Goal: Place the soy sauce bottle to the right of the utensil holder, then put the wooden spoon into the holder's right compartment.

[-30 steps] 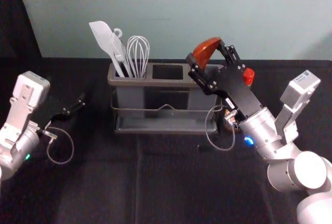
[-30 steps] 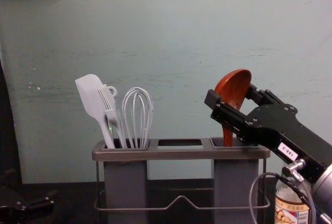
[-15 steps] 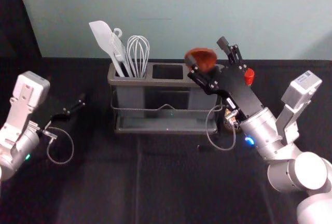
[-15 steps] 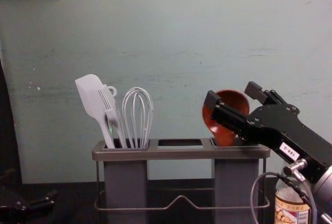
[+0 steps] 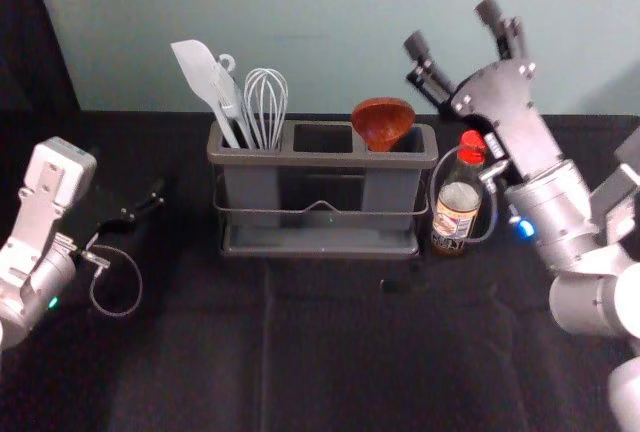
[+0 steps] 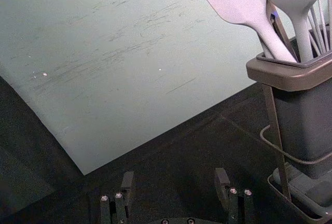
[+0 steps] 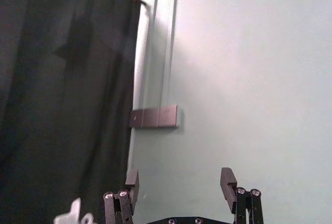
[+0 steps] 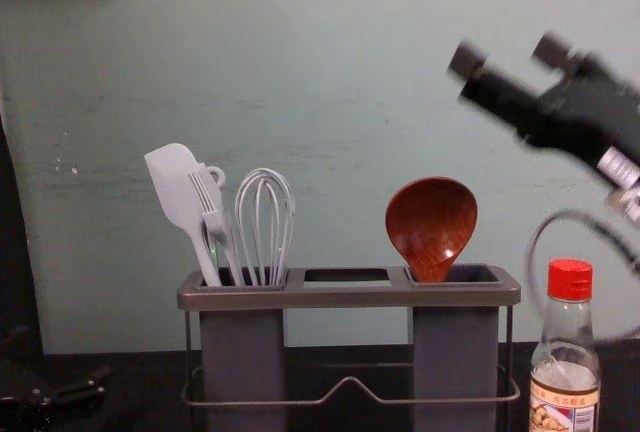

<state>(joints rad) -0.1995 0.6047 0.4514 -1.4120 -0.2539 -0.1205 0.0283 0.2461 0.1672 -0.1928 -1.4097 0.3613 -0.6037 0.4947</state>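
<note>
In the head view, taking the utensil holder (image 5: 322, 161) as the middle of the clock, can find the wooden spoon (image 5: 383, 123) at one o'clock, standing in the right compartment (image 5: 390, 190), round end up. At three o'clock, can find the sauce bottle (image 5: 457, 200), upright, just beside the holder. Also toward one o'clock, but higher and well apart from the spoon, can see the right gripper (image 5: 451, 29), with fingers wide. At eleven o'clock, can notice a spatula (image 5: 197, 62) and a whisk (image 5: 267, 97). At nine o'clock, can see the left gripper (image 5: 148, 201), parked, fingers wide.
</note>
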